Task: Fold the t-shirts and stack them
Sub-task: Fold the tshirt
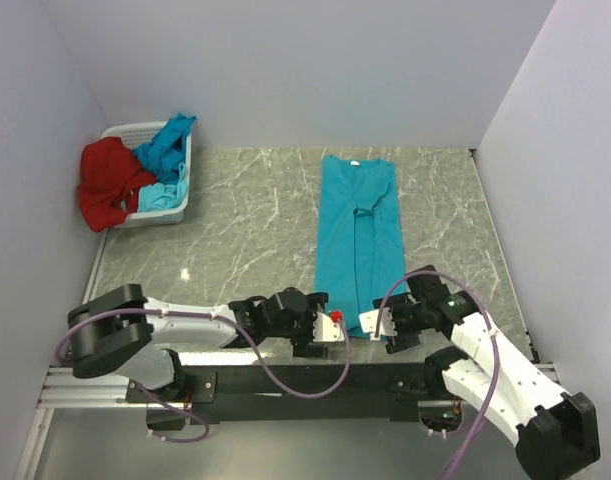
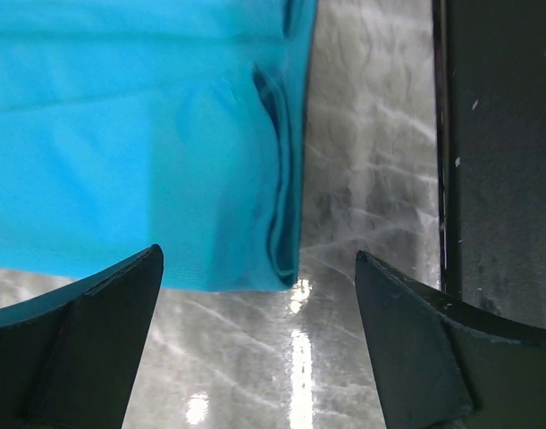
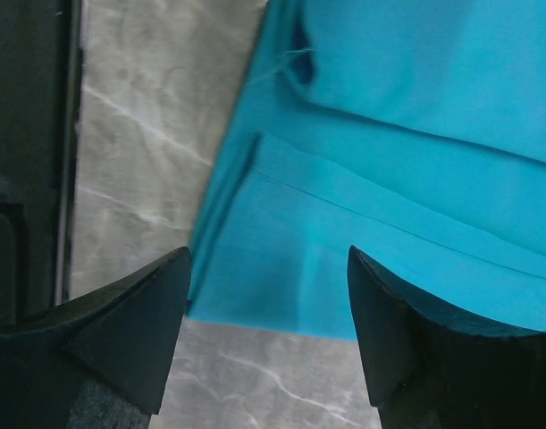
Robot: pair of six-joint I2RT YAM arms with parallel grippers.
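From above, one turquoise t-shirt point(image 1: 357, 230) lies flat on the marble table point(image 1: 235, 240), folded lengthwise into a long narrow strip. Its collar is at the far end and its hem is at the near end. The left gripper point(image 1: 331, 324) sits just beside the hem's left corner and the right gripper point(image 1: 370, 322) at its right corner, so the two are close together. In the far left corner stands a white basket point(image 1: 125, 129) with a red t-shirt point(image 1: 110, 182) draped over its rim and more turquoise t-shirts point(image 1: 165, 150) bunched inside.

In the left wrist view, the left gripper point(image 2: 257, 259) has its fingers point(image 2: 103, 331) spread wide and holds nothing. The turquoise t-shirt point(image 2: 121, 134) fills the upper left, its layered corner ending just ahead of the gap between the fingers. Bare table point(image 2: 362, 134) lies to the right, and a black rail point(image 2: 505, 134) runs along the edge.

In the right wrist view, the right gripper point(image 3: 265, 259) is also well open – its fingers point(image 3: 130, 331) stand apart with no pinch on the cloth. The turquoise t-shirt point(image 3: 415, 107) lies ahead of them, its hem edge crossing between the fingertips. Table point(image 3: 138, 134) shows to the left.
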